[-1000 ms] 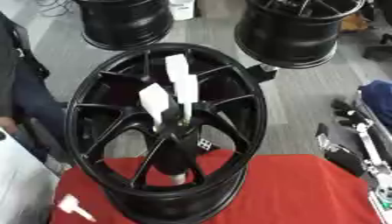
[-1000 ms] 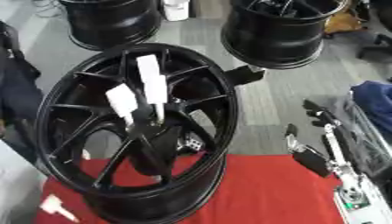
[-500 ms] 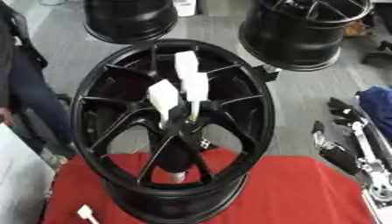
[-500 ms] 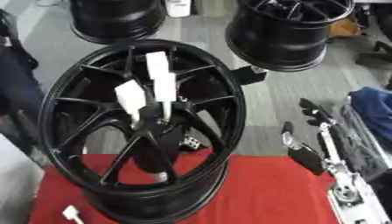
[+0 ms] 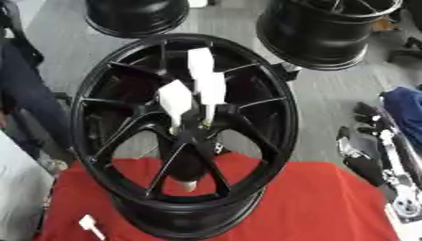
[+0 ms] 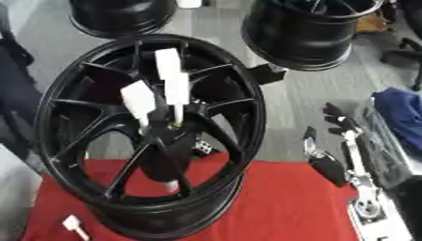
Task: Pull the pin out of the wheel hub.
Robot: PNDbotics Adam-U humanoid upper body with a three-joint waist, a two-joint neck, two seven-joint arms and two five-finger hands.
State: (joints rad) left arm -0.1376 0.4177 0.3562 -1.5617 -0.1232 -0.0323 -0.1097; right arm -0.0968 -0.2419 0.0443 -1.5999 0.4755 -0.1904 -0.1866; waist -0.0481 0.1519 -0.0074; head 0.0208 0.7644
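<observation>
One wheel hub [image 5: 183, 136], three white pins standing in it.
We count a fourth pin [image 5: 90, 226] loose at the red cloth's [image 5: 329, 197] near-left corner; our right hand shows at the right.

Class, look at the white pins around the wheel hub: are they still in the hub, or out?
Three white pins stand in the hub, stems in its holes. One more pin lies out on the red cloth.

Loose pin [image 5: 90, 226] nearer wheel [image 5: 99, 155]
</observation>
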